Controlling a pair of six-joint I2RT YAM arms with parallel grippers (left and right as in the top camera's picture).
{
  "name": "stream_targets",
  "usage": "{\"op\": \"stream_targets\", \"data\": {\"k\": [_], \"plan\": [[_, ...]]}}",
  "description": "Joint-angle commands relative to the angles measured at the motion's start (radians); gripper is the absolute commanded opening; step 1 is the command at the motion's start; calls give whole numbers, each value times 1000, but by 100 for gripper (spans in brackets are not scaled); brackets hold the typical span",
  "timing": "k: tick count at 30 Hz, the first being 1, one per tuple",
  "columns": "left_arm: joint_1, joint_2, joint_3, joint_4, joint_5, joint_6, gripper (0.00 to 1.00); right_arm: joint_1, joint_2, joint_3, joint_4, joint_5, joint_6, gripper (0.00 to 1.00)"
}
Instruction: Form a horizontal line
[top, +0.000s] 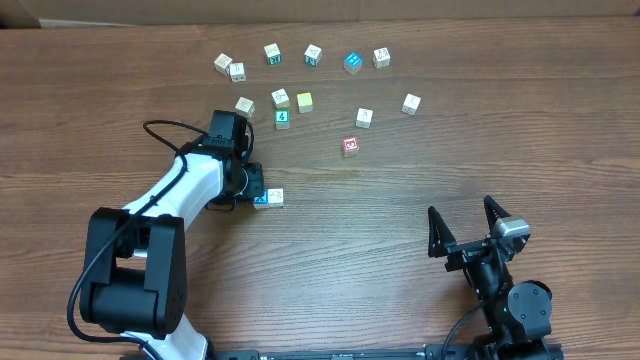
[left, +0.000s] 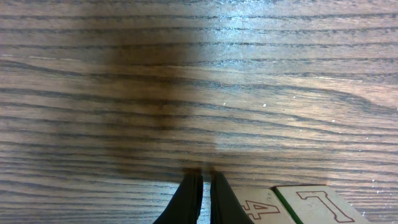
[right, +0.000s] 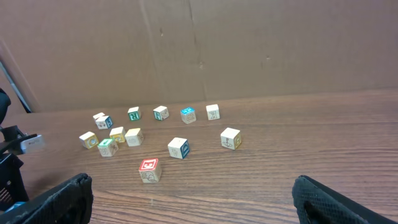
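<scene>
- our left gripper (left: 204, 179) is down at the table (left: 186, 93), its fingers pinched almost together with nothing between them.
- the pair (top: 275, 197) lies just to the gripper's right, two blocks side by side and touching.
- we judge that pair to be the start of the line, so the step in hand is to leave it and fetch the next block.
- to do it well we lift straight up before swinging away. the fingers are just beside the pair, and a sideways move could knock it askew.
- we go for a close one first, such as the green block (top: 283, 118) just beyond the gripper. we open wide only once above it, because its neighbours stand close.
- we set each new block touching the right end of the pair, with edges square and the row running left to right.
- the right gripper (top: 461, 210) rests at the near right, jaws spread wide and empty. in our view it suits right-side blocks such as the red block (top: 350, 146).
- count: fifteen blocks in all, two in the pair and thirteen loose blocks (top: 312, 54) across the far half.
- we also count two arms, each with one gripper.
</scene>
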Motion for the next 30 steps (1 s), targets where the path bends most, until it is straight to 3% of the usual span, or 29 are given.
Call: {"op": "stream_targets", "data": {"k": [1,30], "plan": [[-8,13,-10,4,11,23,4,-2,-8,-10,6,0,-1,100],[-13,13,-10,24,18,66,4,-2,-8,-10,6,0,-1,100]]}}
